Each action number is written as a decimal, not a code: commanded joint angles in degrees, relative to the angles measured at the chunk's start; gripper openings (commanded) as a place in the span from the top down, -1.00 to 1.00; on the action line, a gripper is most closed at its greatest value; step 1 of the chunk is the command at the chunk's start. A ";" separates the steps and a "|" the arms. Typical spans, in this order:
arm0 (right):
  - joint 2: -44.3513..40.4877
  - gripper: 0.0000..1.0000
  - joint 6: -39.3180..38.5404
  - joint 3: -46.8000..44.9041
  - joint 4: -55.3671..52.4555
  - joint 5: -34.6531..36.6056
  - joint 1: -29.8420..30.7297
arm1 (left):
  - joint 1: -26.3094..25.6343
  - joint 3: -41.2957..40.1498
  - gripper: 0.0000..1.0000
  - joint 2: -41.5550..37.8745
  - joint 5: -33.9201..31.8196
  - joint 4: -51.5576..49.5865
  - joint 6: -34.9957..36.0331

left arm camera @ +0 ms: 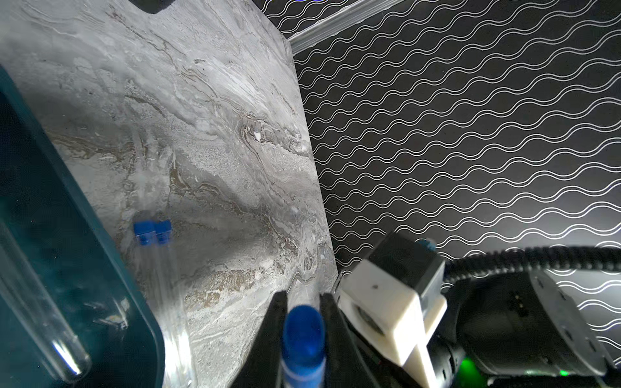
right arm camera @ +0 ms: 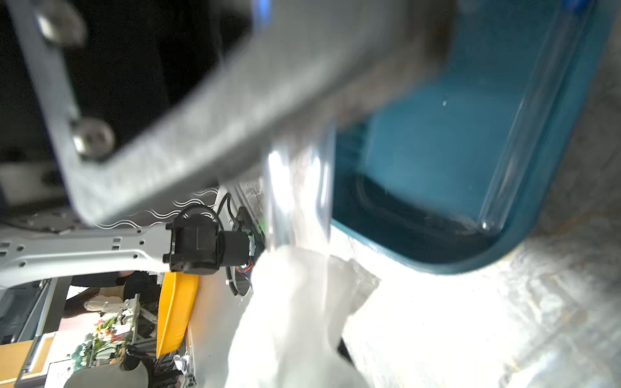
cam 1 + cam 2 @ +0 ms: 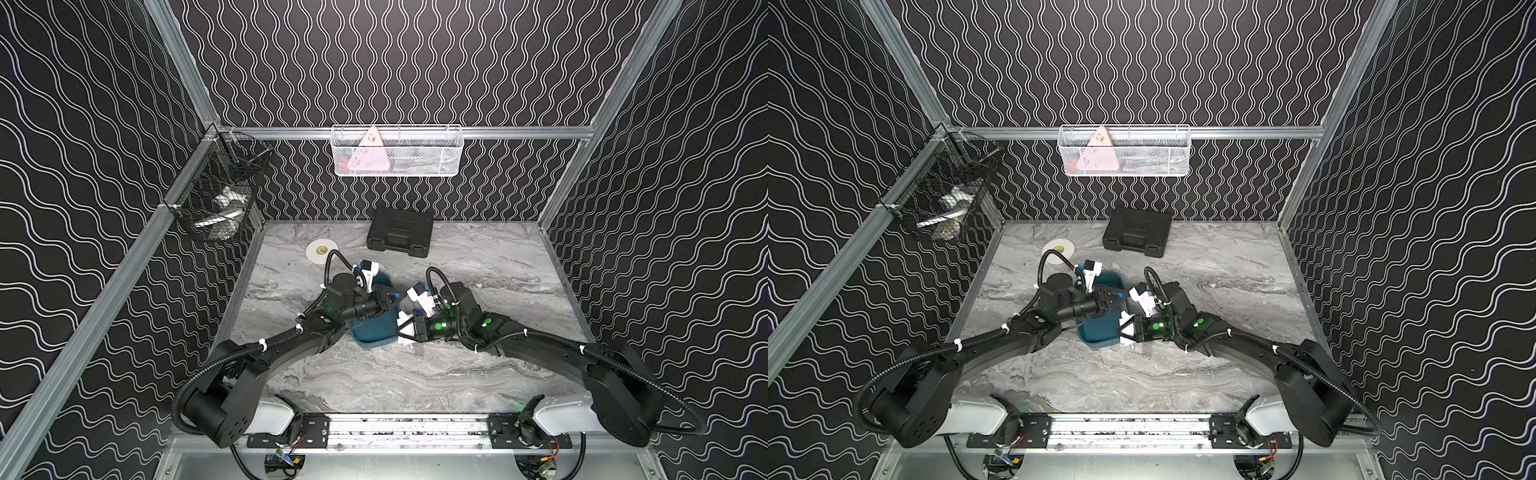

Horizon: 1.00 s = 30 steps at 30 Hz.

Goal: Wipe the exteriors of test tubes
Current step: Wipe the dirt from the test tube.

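Clamped narrow on the blue cap of a slim clear test tube (image 1: 302, 339), the left gripper (image 1: 304, 302) holds it at the right rim of the smooth teal tray (image 3: 372, 334), its glassy shaft running into crumpled white tissue (image 2: 295, 302) pinched by the right gripper (image 3: 406, 329), above the veined grey marble counter (image 3: 457, 374).

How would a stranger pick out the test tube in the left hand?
On the table, find the teal tray. Above it, the left hand grips one test tube by its blue cap. Unlike two tubes lying beside the tray and a fourth tube inside it, it is airborne, clear end in white tissue.
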 commanded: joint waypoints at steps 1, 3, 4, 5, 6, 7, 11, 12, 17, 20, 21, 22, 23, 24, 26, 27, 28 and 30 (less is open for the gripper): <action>-0.66 0.62 2.96 -1.46 3.78 -0.60 0.20 | 0.24 -0.14 0.75 0.53 -0.55 3.18 -0.92; -0.31 0.62 1.97 -0.56 3.19 -0.14 0.20 | 0.24 -0.37 0.74 0.50 -0.61 3.40 -0.97; 0.07 0.62 1.44 0.24 2.84 -0.13 0.20 | 0.30 -0.32 0.74 0.44 -0.57 3.26 -0.99; 0.74 0.62 0.64 1.62 2.21 -0.13 0.07 | 0.28 -0.24 0.73 0.37 -0.46 3.00 -0.78; 1.55 0.62 -0.48 3.25 1.27 -0.30 -0.12 | 0.26 -0.15 0.73 0.30 -0.35 2.74 -0.64; 2.40 0.62 -1.39 4.71 0.59 -0.60 -0.51 | 0.25 -0.06 0.73 0.31 -0.20 2.60 -0.62; 6.20 0.62 -3.32 10.11 -0.07 -3.60 -3.01 | 0.31 0.21 0.72 0.23 0.34 3.01 -0.96; 6.78 0.62 -3.47 10.91 -0.15 -3.94 -3.47 | 0.25 0.12 0.72 0.21 0.27 3.31 -1.30; 6.36 0.62 -2.78 10.29 0.02 -4.91 -3.68 | 0.25 -0.50 0.72 0.30 0.28 4.70 -2.07; 4.46 0.62 -1.14 6.30 0.91 -3.58 -2.09 | 0.61 -0.29 0.72 0.22 0.39 4.19 -1.72; 3.74 0.62 -0.20 4.60 1.76 -3.23 -1.40 | 0.74 -0.15 0.72 0.23 0.44 4.09 -1.65; 3.17 0.62 0.89 3.11 2.79 -3.00 -0.82 | 0.95 -0.11 0.72 0.26 0.53 3.94 -1.59; 2.57 0.62 2.25 1.38 4.24 -2.66 -0.21 | 1.14 0.02 0.71 0.16 0.66 3.82 -1.42; 1.96 0.63 3.36 -0.05 5.64 -2.32 0.48 | 1.35 -0.01 0.71 0.16 0.71 3.74 -1.45; 1.22 0.63 4.53 -1.74 7.11 -1.73 0.94 | 1.61 0.09 0.71 0.04 0.79 3.65 -1.34; 1.03 0.63 4.61 -2.05 7.33 -1.56 0.96 | 1.67 0.11 0.71 0.04 0.86 3.56 -1.33; 1.02 0.62 4.24 -1.90 7.07 -1.26 0.95 | 1.73 0.11 0.71 0.04 0.93 3.39 -1.28; 1.49 0.62 2.35 0.01 5.07 -0.68 0.86 | 1.78 0.21 0.71 -0.05 0.97 2.99 -1.00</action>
